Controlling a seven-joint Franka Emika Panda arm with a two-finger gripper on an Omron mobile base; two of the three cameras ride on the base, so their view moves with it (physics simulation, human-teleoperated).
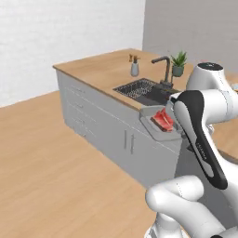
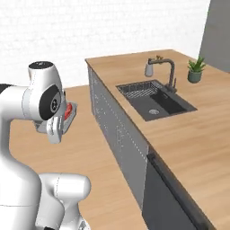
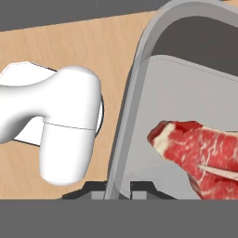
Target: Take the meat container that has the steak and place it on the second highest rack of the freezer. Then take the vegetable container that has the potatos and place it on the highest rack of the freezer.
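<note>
your end effector grips the tray rim at the bottom of the hand view. the steak lies inside at lower right. in the left view, the tray sits right of centre before the bench.

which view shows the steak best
The hand view: the steak lies large in the grey meat container, red flesh and pale streaks clear. The left base view shows it small in the raised tray beside the arm; the right base view shows just a red sliver behind the arm.

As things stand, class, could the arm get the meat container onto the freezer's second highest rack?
Probably not yet: the fingers hold the meat container with the steak in mid-air beside the counter, with no freezer ahead.
</note>
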